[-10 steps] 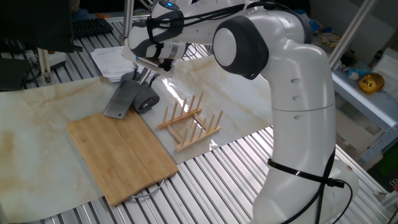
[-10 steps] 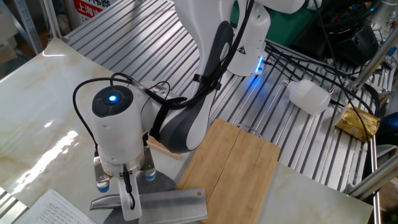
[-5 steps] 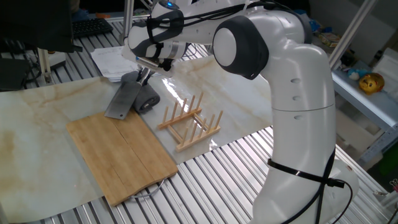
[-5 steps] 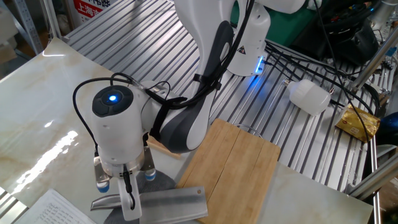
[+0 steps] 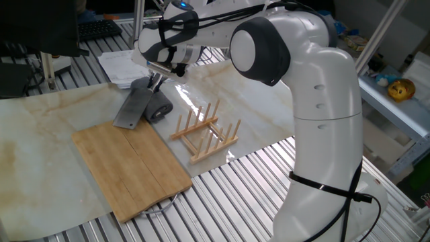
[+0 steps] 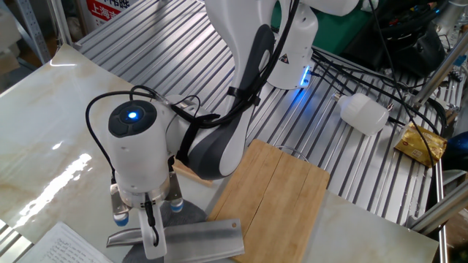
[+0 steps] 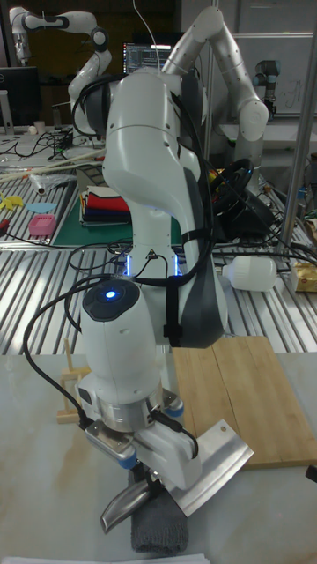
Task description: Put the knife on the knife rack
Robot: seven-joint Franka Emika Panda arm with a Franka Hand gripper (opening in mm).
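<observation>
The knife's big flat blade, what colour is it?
Dull grey. The knife shows best in one fixed view.

Bare marble table lies open left of the cutting board.

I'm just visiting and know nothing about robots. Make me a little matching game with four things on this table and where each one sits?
Things:
1. knife
2. knife rack
3. cutting board
4. rolled cloth

Places:
A. flat on the pale mat, at the near edge of the table in the one fixed view
B. propped with its handle between the fingers of the gripper
C. lying under the knife
D. standing empty beside the cutting board

Pairs: 1-B, 2-D, 3-A, 4-C
</observation>
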